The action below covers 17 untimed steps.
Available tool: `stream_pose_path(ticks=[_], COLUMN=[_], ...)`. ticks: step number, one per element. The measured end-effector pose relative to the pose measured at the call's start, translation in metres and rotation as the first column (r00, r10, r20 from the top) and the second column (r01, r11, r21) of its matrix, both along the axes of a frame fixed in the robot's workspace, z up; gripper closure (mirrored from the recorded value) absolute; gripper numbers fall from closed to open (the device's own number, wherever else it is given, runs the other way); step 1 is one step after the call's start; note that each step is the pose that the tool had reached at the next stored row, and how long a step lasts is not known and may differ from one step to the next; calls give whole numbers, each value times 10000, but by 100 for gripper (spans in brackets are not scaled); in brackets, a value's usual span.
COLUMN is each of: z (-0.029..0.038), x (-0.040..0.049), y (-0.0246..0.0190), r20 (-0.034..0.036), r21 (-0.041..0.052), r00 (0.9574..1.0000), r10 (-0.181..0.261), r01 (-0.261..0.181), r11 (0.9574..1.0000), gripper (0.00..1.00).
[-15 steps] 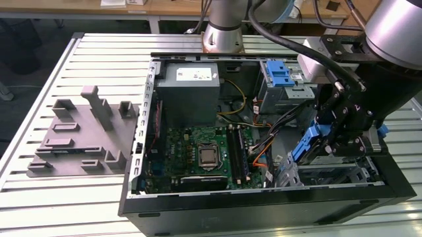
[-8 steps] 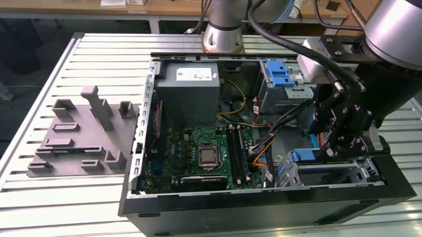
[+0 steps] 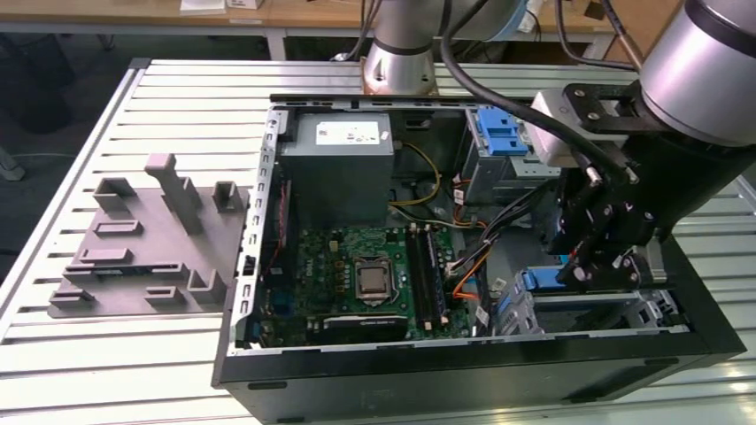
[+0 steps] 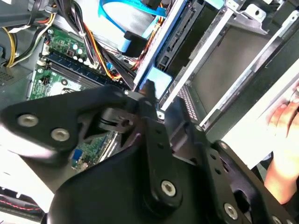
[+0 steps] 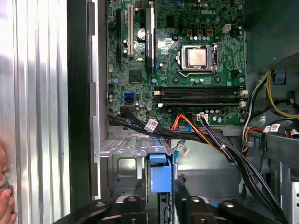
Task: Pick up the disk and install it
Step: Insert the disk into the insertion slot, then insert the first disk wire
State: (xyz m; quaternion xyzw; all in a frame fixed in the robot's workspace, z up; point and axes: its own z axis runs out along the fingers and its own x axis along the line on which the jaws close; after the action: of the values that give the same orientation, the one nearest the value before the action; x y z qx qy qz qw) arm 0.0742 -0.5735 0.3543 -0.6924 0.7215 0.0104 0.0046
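Observation:
The disk stands on edge in the drive bay at the case's near corner, on the exterior view's right. Its blue rail end pokes up out of the silver bay. My gripper reaches down into that corner. In both wrist views its black fingers flank the blue end of the disk and are closing on it. In the second wrist view my gripper sits on that end, and the disk's dark body and long blue rail run away along the bay wall.
The open computer case lies on a slatted metal table. Inside are the green motherboard, a grey power-supply box, a silver cage with a blue latch and loose cables. A grey fixture sits outside. A person's hand rests by the case.

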Motion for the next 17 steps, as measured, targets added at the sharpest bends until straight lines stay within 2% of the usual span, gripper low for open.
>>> stream_pose_path(ticks=[1, 3, 4, 6, 17], z=[-5, -6, -6, -8, -15], x=[0, 0, 0, 0, 0], y=[0, 0, 0, 0, 0], r20=[-1, 0, 0, 0, 0], r21=[-1, -4, -4, -2, -2], r00=[10000, 10000, 10000, 10000, 10000], r10=[0, 0, 0, 0, 0], r01=[0, 0, 0, 0, 0], r11=[10000, 10000, 10000, 10000, 10000], gripper=[64, 76, 76, 87, 89])
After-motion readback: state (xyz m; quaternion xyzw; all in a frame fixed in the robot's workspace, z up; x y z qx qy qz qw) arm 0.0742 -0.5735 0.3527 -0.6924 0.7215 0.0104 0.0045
